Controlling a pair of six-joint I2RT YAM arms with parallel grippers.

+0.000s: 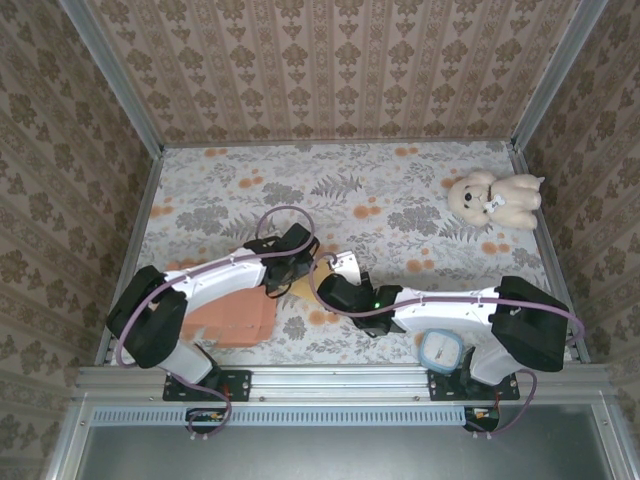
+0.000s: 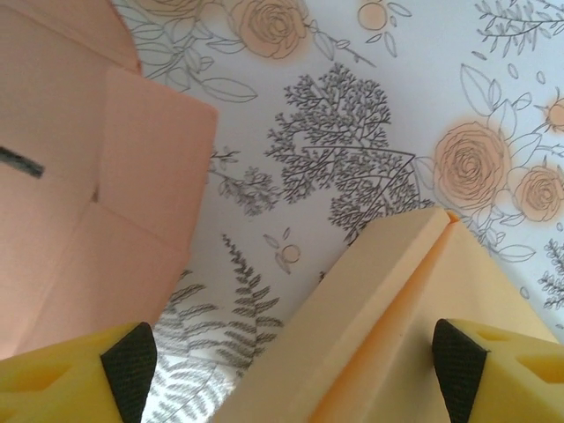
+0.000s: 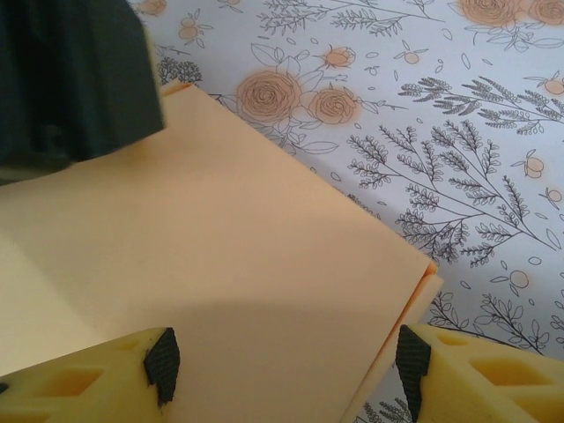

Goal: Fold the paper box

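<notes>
The paper box (image 1: 299, 287) sits near the middle of the bench (image 1: 400, 190), a little towards 6 o'clock, with both arms meeting over it. It is pale yellow card, partly folded, and the wrist views show a doubled edge and a broad flat panel. A salmon card blank (image 1: 235, 322), creased and still flat, lies at about 8 o'clock from it, under the left arm. A teddy bear (image 1: 495, 200) sits well apart at 2 o'clock.

The left gripper (image 2: 293, 374) has its jaws apart, with the folded yellow edge running up between them. The right gripper (image 3: 286, 366) also has its jaws apart, over the flat panel near its long edge.

The card looks light and thin. It is probably stiff along the creases but easy to dent or buckle mid-panel, and likely to slide on the smooth cloth. The best hold is probably a pinch on the doubled edge or a flap close to a crease, with the other arm pinning the panel.
</notes>
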